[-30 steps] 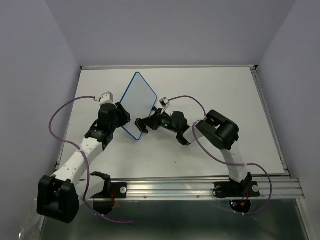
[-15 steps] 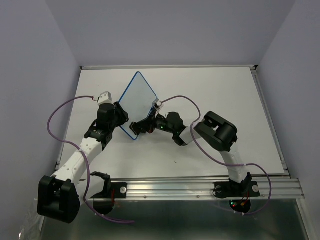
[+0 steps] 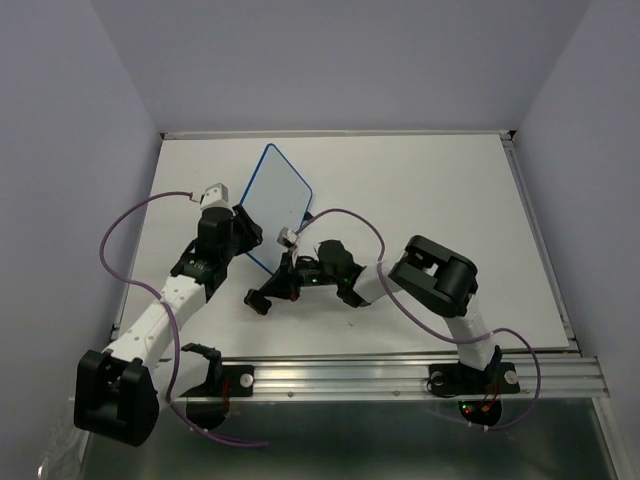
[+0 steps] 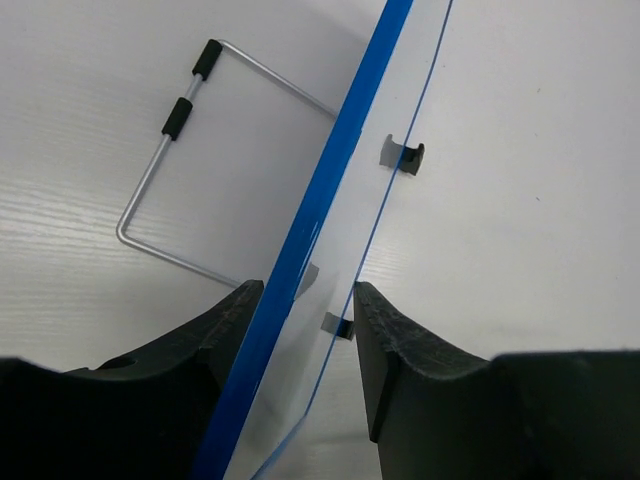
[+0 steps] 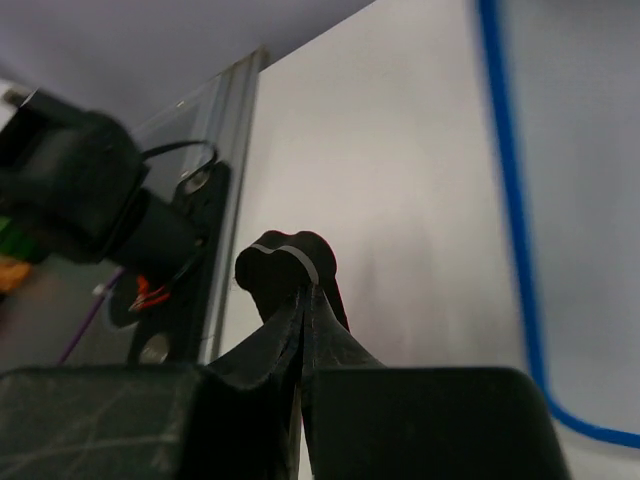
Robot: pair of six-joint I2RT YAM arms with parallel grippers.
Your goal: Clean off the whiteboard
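Note:
The whiteboard (image 3: 280,193), white with a thin blue rim, stands tilted on edge at the table's middle left. My left gripper (image 3: 243,242) is part open around its lower edge. In the left wrist view the fingers straddle the blue rim (image 4: 345,190) at the gripper (image 4: 305,295). My right gripper (image 3: 272,292) is low over the table, below and clear of the board, shut on a small black eraser block (image 3: 257,300). In the right wrist view the eraser (image 5: 285,268) shows past the closed tips (image 5: 303,300), with the board's blue rim (image 5: 515,200) to the right.
A bent wire stand with black sleeves (image 4: 175,175) sticks out behind the board. An aluminium rail (image 3: 400,372) runs along the near edge, with a black clamp (image 3: 205,362) on it. Purple cables loop off both arms. Grey walls close in the left, back and right.
My right gripper has moved from the board's lower edge down and left, toward the near side, carrying the eraser. The left arm still holds the board, now turned slightly.

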